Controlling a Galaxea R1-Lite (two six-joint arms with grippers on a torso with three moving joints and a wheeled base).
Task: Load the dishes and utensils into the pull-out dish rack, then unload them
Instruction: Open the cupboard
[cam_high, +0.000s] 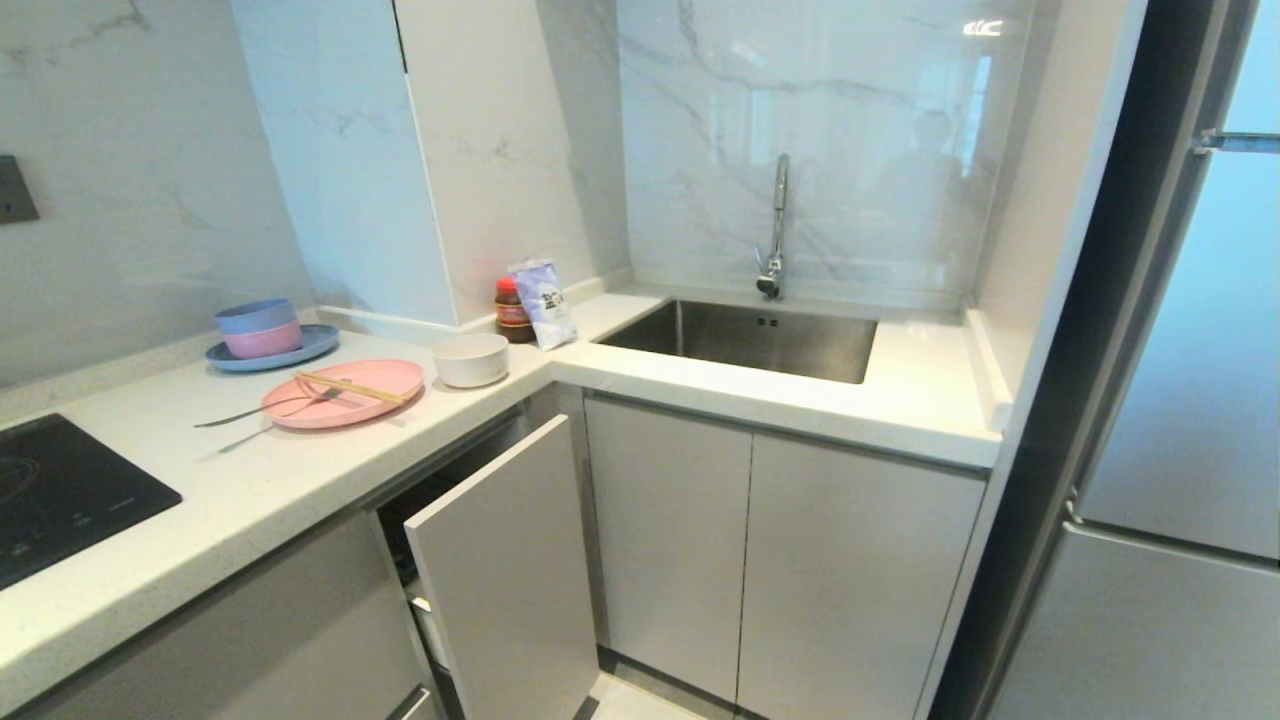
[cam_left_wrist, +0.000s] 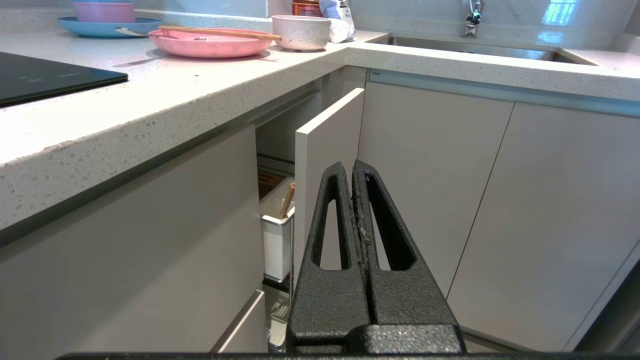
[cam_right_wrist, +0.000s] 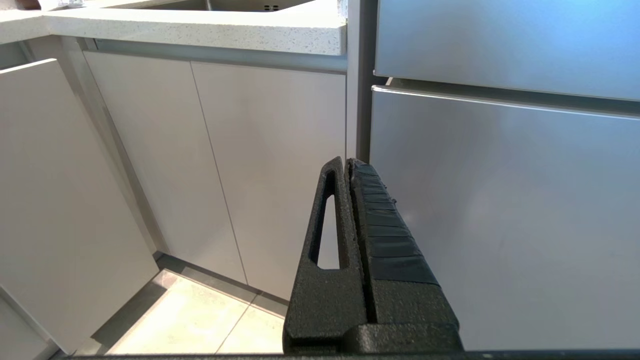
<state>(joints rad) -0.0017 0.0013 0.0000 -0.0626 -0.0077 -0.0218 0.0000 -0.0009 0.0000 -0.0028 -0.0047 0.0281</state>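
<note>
On the counter lies the pink plate (cam_high: 345, 400) (cam_left_wrist: 210, 46), with the wooden chopsticks (cam_high: 350, 387) (cam_left_wrist: 220, 33) across it and the silver cutlery (cam_high: 262, 408) resting on its rim. The off-white bowl (cam_high: 471, 359) (cam_left_wrist: 300, 32) stands beside it. Below the counter the pull-out dish rack stands partly out; its white front panel (cam_high: 505, 570) (cam_left_wrist: 325, 160) and white cutlery box (cam_left_wrist: 276, 240), holding a thin wooden stick, show. My left gripper (cam_left_wrist: 351, 167) is shut and empty, low in front of the panel. My right gripper (cam_right_wrist: 346, 165), also shut and empty, faces the cabinet doors beside the fridge. Neither arm shows in the head view.
A blue plate (cam_high: 262, 352) with stacked blue and pink bowls sits at the back left. The black hob (cam_high: 50, 495) is at the near left. A jar and packet (cam_high: 530, 305) stand in the corner by the sink (cam_high: 740, 340) and faucet (cam_high: 778, 225). The fridge (cam_high: 1180, 450) fills the right.
</note>
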